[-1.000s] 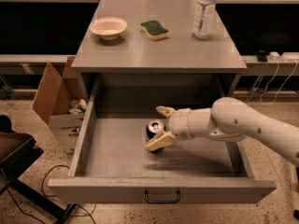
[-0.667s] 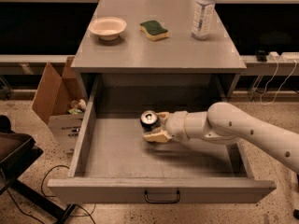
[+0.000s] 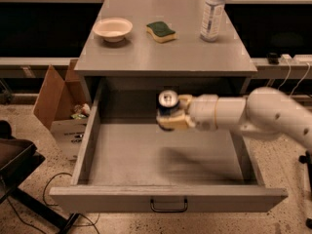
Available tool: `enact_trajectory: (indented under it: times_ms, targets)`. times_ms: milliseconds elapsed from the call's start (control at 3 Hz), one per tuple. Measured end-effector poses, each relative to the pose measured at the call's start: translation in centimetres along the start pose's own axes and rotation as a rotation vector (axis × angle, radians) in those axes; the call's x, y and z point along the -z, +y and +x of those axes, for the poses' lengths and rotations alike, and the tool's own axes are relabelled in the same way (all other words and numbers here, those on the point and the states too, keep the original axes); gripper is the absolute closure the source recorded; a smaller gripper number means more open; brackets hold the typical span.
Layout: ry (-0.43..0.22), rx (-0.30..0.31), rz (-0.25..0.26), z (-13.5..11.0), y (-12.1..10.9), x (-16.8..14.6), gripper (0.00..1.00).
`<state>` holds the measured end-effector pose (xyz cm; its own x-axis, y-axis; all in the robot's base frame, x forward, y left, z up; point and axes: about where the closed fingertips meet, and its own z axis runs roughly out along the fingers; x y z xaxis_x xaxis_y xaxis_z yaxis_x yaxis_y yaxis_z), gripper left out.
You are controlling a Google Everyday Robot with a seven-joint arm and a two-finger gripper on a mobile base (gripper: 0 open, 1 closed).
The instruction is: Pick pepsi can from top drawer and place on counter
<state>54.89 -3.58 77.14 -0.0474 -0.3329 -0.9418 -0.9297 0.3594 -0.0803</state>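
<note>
The pepsi can [image 3: 167,103], dark blue with a silver top, is held in my gripper [image 3: 171,112], which is shut on it. The can hangs in the air above the open top drawer [image 3: 165,155], near its back, just below the front edge of the counter [image 3: 165,52]. My white arm [image 3: 258,115] reaches in from the right. The drawer's front panel with its small dark handle [image 3: 168,206] is at the bottom of the view.
On the counter stand a cream bowl [image 3: 112,29] at the left, a green sponge [image 3: 161,31] in the middle and a clear plastic bottle [image 3: 212,14] at the right. A cardboard box [image 3: 58,106] stands left of the cabinet. A dark chair [image 3: 14,165] is at the lower left.
My gripper has lifted the can from the drawer floor, moving up and slightly right, to just below counter height.
</note>
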Motion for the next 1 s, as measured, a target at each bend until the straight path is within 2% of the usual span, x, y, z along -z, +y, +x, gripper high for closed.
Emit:
enact_trajectory:
  times_ms: [333, 667, 1000]
  targets:
    - [-0.025, -0.014, 0.036, -7.4, -2.7, 3.7, 1.0]
    - [-0.047, -0.051, 0.105, -13.3, -7.5, 5.2, 1.0]
    - [-0.062, -0.119, 0.18, -16.8, -13.0, 4.3, 1.0]
